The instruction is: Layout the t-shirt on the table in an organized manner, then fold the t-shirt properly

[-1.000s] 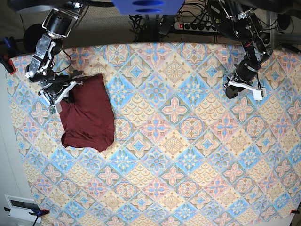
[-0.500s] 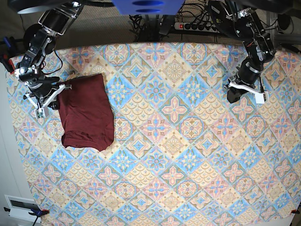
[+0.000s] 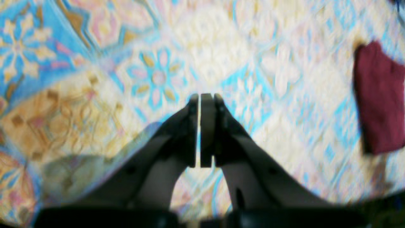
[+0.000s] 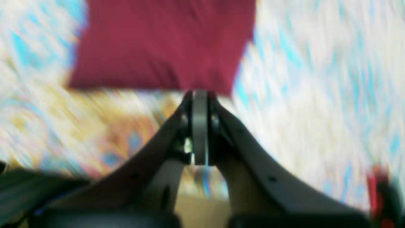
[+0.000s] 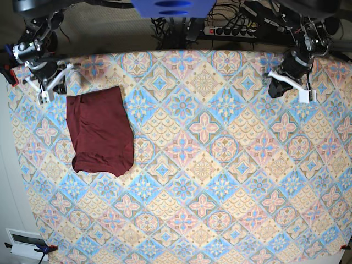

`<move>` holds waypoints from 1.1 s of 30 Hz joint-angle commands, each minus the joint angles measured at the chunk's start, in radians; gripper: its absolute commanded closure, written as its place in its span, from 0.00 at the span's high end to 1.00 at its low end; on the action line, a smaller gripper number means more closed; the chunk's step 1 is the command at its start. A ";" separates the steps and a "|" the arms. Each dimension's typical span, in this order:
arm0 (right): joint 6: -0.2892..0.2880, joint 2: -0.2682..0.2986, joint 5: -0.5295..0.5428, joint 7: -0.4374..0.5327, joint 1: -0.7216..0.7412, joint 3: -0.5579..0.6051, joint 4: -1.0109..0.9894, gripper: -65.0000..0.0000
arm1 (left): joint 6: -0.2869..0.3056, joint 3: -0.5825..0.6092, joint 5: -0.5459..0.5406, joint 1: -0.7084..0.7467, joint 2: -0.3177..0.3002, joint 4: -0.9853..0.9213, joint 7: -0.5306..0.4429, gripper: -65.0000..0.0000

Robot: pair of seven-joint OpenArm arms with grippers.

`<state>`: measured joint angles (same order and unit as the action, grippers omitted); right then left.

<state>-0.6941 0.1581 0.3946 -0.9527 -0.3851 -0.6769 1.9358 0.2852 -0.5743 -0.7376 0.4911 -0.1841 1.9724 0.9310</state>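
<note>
Both your arms pulled back toward the bench rim, right fingers pressed together, empty, t-shirt folded just beyond them, left fingers likewise together, empty, well apart.

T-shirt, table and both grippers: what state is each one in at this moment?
t-shirt: folded into a compact rectangle, lying flat near the table's edge, held by neither gripper.
table: covered by the patterned cloth, carrying only the t-shirt.
left gripper: shut, empty, above the table, far from the t-shirt.
right gripper: shut, empty, just beyond the t-shirt's top corner, not touching it.
</note>
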 commanded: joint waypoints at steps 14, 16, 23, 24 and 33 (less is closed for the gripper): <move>-0.004 0.016 0.135 0.031 -0.348 -0.108 0.011 0.00 | 0.001 -0.189 -0.004 0.412 -0.016 0.075 -0.016 0.00; -0.004 0.016 0.135 0.031 -0.389 -0.106 0.009 0.00 | 0.001 -0.187 -0.003 0.470 -0.016 0.069 -0.016 0.00; -0.004 0.014 -0.019 0.037 -0.453 -0.019 -0.118 0.00 | 0.001 -0.181 0.057 0.553 -0.018 -0.018 -0.017 0.00; -0.004 0.014 -0.059 0.037 -0.452 0.007 -0.167 0.00 | 0.001 -0.181 0.088 0.545 -0.018 -0.057 -0.019 0.00; -0.004 0.053 -0.159 0.211 -0.378 0.202 -0.589 0.00 | 0.001 0.007 0.324 0.367 -0.055 -0.476 -0.269 0.00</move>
<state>-0.7067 0.1810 0.2325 -0.7609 -0.7738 -0.4633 1.3319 0.2844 -0.5556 -0.4183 0.8360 -0.2306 1.4860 0.6510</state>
